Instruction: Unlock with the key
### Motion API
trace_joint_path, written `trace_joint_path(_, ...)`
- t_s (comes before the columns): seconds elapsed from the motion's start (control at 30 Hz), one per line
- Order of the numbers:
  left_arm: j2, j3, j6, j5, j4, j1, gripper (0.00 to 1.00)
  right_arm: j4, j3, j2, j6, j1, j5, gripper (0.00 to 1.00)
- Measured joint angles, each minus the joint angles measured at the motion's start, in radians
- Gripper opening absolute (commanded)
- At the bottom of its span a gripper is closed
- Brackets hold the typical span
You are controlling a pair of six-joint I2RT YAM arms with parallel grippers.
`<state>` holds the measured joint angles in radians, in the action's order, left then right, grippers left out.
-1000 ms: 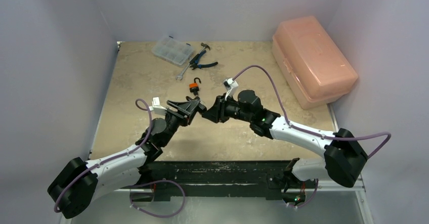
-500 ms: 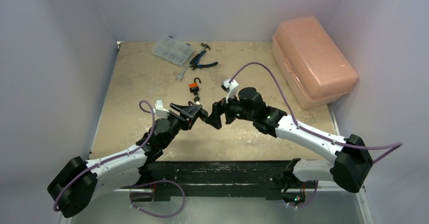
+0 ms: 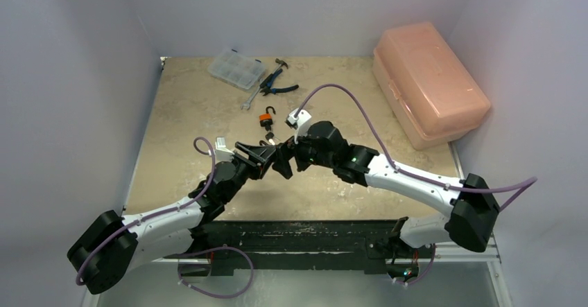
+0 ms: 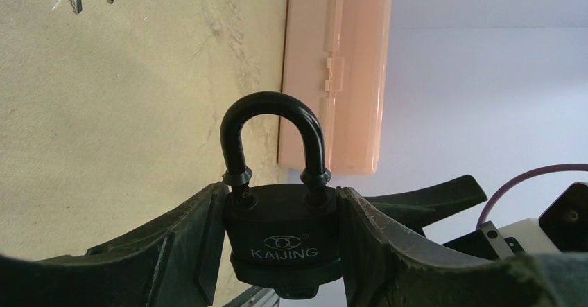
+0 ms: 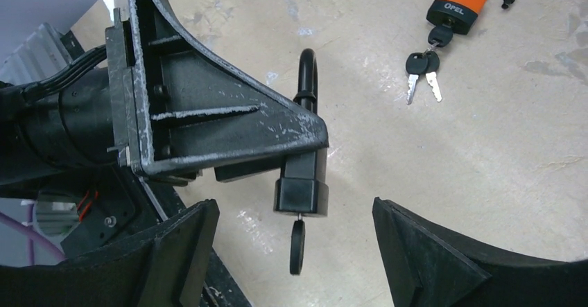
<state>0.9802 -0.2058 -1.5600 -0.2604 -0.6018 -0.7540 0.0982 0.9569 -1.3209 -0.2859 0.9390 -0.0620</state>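
Observation:
My left gripper (image 4: 281, 241) is shut on a black KAIJING padlock (image 4: 281, 234), its shackle (image 4: 272, 137) closed and pointing away from the wrist. In the right wrist view the padlock (image 5: 303, 179) is held above the table with a black-headed key (image 5: 297, 246) standing in its keyhole. My right gripper (image 5: 295, 251) is open, its fingers on either side of the key head without touching it. In the top view both grippers meet near the table's middle (image 3: 281, 160).
An orange OPEL padlock (image 5: 454, 3) with an open shackle and a key bunch (image 5: 421, 71) lies on the table behind. A pink plastic box (image 3: 428, 82) stands at the back right. A clear organiser box (image 3: 236, 68), pliers (image 3: 276, 83) and a wrench (image 3: 249, 100) lie at the back.
My right gripper has opened wider and turned, bringing its fingers around the key. The left gripper has kept hold of the padlock and shifted slightly.

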Motion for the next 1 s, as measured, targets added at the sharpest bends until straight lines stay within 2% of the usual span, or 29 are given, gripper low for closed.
trace_joint_path(0.4,0.0,0.0,0.0,0.008,-0.001,0.0,0.0,0.0,0.043,-0.119,0.0,0.036,0.103,0.83)
trace_joint_path(0.67,0.0,0.0,0.0,0.011,-0.001,0.0,0.0,-0.015,0.047,-0.145,-0.003,0.038,0.127,0.74)
trace_joint_path(0.73,0.0,0.0,0.0,0.011,-0.001,0.0,0.0,-0.02,0.047,-0.151,-0.008,0.039,0.132,0.67)
trace_joint_path(0.8,0.0,0.0,0.0,0.011,-0.001,0.0,0.0,-0.029,0.047,-0.154,-0.012,0.041,0.136,0.55)
trace_joint_path(1.0,-0.001,0.0,-0.003,0.0,-0.005,0.0,0.0,-0.063,0.046,-0.156,-0.027,0.056,0.151,0.07)
